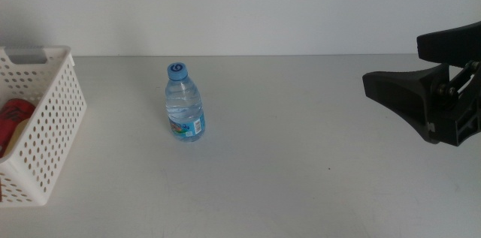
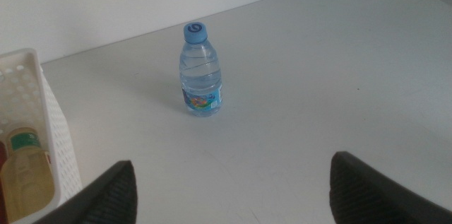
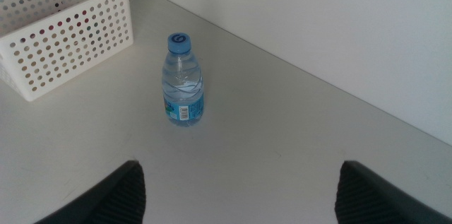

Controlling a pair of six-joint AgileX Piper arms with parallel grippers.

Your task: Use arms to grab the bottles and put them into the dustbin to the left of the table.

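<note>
Fingers of the right gripper [image 1: 406, 106] are spread wide and empty, well short of the water bottle [image 1: 184, 103], which stands upright mid-table [image 1: 301, 185]. Left gripper [image 2: 229, 189] likewise gapes, unloaded. The dustbin [image 1: 56, 125] already holds the red can [image 1: 13, 115] and yellow bottle [image 2: 27, 171], so one item remains.

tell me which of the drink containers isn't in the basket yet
The blue-capped water bottle, standing alone on the table; the yellow bottle and red can already lie in the basket.

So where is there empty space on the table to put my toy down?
The widest bare stretch of table lies between the water bottle and the right tool, which hangs open at the right edge. A narrower gap separates bottle and dustbin. The dustbin is crowded: a red can and yellow bottle lie inside.
</note>
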